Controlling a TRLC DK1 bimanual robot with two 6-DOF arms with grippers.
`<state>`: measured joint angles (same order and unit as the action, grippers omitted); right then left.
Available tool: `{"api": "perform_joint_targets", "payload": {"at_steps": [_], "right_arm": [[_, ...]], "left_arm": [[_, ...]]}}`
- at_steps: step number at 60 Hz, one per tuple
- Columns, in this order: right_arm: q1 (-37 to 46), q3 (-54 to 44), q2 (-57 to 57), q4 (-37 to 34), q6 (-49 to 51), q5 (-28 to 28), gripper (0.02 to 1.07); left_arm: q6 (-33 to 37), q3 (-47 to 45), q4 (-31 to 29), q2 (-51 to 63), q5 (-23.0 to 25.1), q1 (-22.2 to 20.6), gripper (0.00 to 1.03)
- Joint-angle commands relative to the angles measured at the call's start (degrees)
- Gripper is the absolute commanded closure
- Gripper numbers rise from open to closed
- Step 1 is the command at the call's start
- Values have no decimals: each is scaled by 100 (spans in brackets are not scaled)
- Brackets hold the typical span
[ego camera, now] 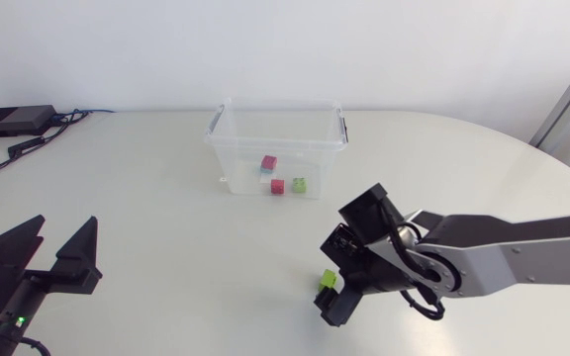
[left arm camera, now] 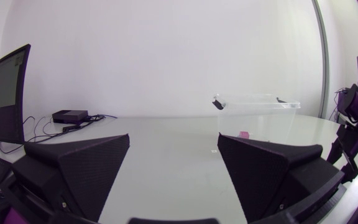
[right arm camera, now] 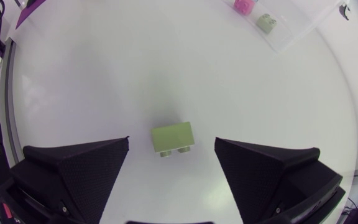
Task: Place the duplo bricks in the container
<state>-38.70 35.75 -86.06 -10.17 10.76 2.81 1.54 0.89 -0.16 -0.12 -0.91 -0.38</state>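
Note:
A light green duplo brick (ego camera: 329,279) lies on the white table, in front of the clear plastic container (ego camera: 275,107). My right gripper (ego camera: 331,289) hangs over it, open. In the right wrist view the green brick (right arm camera: 173,138) sits between the two fingers of the right gripper (right arm camera: 171,163), touching neither. Inside the container are a pink-and-blue brick (ego camera: 268,163), a magenta brick (ego camera: 277,186) and a green brick (ego camera: 299,184). My left gripper (ego camera: 52,247) rests open and empty at the near left, pointing across the table at the container (left arm camera: 260,112).
A black box (ego camera: 13,121) with cables lies at the back left corner of the table. The container's corner (right arm camera: 291,31) shows ahead of the right gripper, with a pink brick (right arm camera: 243,5) and a green brick (right arm camera: 266,23) in it.

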Motion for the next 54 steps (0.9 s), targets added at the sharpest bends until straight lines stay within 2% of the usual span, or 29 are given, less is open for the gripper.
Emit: {"api": "perform_joint_targets", "payload": {"at_steps": [1, 13, 32, 45, 51, 54], "right_arm": [[-50, 134, -192, 51, 110, 9, 11], [-41, 205, -411, 59, 233, 9, 18], [29, 196, -587, 209, 901, 159, 18], [64, 345, -719, 33, 1182, 308, 18], [108, 433, -754, -64, 1288, 422, 34], [161, 459, -772, -55, 1314, 484, 46]], "left_arm": [[74, -80, -10, -67, -32, 47, 4], [66, -80, -10, -67, -32, 47, 4], [66, -80, -10, -67, -32, 47, 4], [66, -80, -10, -67, -32, 47, 4], [66, -80, -10, -67, -32, 47, 4], [74, -80, -10, -67, -32, 47, 4]]}}
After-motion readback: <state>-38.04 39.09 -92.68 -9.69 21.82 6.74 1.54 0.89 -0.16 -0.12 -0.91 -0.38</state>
